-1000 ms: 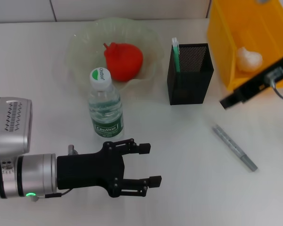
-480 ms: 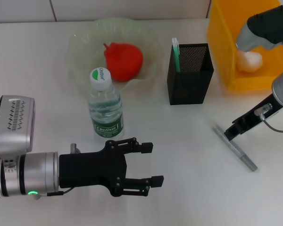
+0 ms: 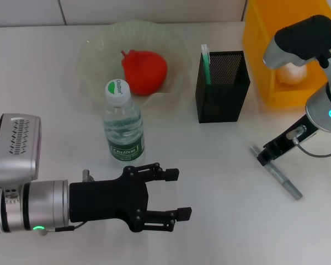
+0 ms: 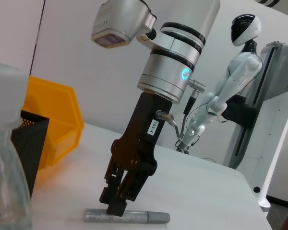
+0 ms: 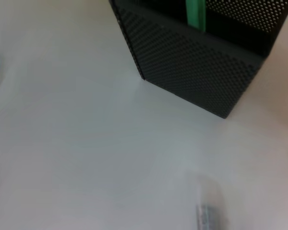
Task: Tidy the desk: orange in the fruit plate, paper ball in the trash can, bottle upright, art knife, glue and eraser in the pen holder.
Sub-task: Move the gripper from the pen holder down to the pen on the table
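On the left, left gripper (image 3: 171,192) is parked low over the white desk (image 3: 220,221), fingers spread, empty, just in front of the upright clear water bottle (image 3: 123,122). Centre: orange-red fruit (image 3: 145,71) in the translucent plate (image 3: 94,49), black mesh pen holder (image 3: 222,85). Right: right gripper (image 4: 116,199) tips at the slim grey art knife (image 3: 277,173) lying flat; jaws part open. Step looks like knife pickup; next needs a pinch across the barrel, lift, carry to holder.

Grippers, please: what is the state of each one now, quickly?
Left gripper: open, holding nothing, near the bottle.
Right gripper: down at the art knife on the desk; part open.
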Motion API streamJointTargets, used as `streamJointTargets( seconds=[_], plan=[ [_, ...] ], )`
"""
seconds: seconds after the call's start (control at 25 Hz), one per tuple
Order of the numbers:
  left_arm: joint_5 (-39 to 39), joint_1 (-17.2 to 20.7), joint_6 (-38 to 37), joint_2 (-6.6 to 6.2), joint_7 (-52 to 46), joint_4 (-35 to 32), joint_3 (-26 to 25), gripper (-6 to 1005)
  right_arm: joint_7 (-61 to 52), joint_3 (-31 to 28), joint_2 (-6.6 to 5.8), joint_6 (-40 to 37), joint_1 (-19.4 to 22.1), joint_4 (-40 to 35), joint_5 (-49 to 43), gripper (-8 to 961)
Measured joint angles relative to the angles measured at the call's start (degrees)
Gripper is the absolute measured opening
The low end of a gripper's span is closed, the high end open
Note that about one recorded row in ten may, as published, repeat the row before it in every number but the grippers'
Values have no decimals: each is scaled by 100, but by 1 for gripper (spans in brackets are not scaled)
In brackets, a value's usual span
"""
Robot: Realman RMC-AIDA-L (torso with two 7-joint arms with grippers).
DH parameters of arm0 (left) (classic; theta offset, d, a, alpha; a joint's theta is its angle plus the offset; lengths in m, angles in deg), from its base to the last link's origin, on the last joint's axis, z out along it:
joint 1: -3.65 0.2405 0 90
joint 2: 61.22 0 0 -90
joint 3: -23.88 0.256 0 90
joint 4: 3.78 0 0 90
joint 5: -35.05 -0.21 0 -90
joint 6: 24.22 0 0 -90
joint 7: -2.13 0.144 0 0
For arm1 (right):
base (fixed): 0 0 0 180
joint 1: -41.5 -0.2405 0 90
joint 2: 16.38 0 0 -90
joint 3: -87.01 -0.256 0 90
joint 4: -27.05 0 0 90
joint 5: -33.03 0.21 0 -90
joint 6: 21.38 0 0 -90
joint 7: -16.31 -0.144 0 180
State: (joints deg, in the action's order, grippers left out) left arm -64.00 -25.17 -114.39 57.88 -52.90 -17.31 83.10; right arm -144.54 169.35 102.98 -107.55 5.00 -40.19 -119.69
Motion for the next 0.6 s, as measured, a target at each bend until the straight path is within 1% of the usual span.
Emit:
streamJointTargets(
  seconds=[0.16, 0.4, 0.6],
  plan=[
    [0, 19, 0, 0, 1, 0, 1, 846, 1, 25, 3, 54, -61, 113, 5, 333],
    [0, 31, 0, 0, 4, 3, 1, 846, 1, 32, 13, 73, -108, 172, 11, 334],
    [0, 42, -1, 0, 19, 9, 1, 846, 0, 134, 16, 144, -111, 176, 14, 282]
  ],
)
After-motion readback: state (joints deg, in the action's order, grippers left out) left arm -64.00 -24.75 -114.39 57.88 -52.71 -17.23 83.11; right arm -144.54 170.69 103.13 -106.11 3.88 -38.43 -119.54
